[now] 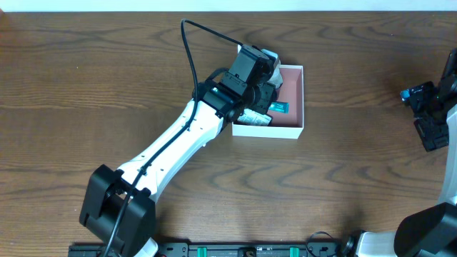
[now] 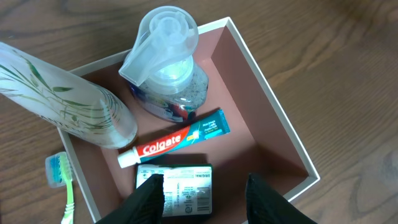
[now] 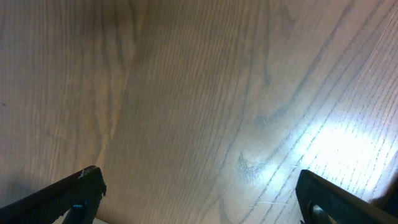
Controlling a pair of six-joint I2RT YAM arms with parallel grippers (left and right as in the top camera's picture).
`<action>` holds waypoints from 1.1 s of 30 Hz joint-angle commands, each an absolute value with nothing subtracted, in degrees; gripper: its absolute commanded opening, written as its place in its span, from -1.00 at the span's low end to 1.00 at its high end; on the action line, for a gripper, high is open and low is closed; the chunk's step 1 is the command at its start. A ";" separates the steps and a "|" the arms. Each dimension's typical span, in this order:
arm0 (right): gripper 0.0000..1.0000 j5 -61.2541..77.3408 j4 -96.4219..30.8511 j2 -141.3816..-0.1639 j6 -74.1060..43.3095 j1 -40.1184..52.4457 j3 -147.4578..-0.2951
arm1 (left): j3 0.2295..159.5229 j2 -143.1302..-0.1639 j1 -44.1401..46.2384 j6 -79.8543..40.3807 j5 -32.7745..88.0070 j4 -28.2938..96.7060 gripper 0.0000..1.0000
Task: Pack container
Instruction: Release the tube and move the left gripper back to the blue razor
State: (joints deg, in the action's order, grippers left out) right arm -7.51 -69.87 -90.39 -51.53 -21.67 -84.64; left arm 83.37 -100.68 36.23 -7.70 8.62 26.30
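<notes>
Container sits on the tabletop under the left gripper, jaws parted over the soap box; right gripper gapes empty. A careless lift could snag that box or tip the leaning bottle.

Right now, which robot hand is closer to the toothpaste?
Left. The left gripper hangs over the container, right by the toothpaste; the right gripper is far off, over bare table.

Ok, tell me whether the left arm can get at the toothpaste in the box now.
Probably yes. The left gripper hangs open over the container, and the toothpaste lies uncovered just beyond the soap box.
</notes>
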 commanded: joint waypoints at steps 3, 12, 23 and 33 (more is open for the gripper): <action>0.98 -8.14 -70.04 -90.67 -52.25 -22.22 -84.62 | 84.25 -92.92 34.13 -7.79 8.25 28.56 -0.10; 0.98 -8.14 -70.04 -90.67 -52.25 -22.22 -84.62 | 83.81 -87.81 26.04 -7.55 -5.26 42.63 0.02; 0.99 -8.14 -70.04 -90.67 -52.25 -22.22 -84.62 | 82.72 -100.42 16.21 -7.20 -5.15 41.95 0.03; 0.98 -8.14 -70.04 -90.67 -52.25 -22.22 -84.62 | 82.72 -112.20 13.67 -7.14 -2.52 40.49 0.03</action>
State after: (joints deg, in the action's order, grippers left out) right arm -7.51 -69.89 -90.39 -51.53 -21.67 -84.62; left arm 83.05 -110.02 13.93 -7.49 -3.18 40.95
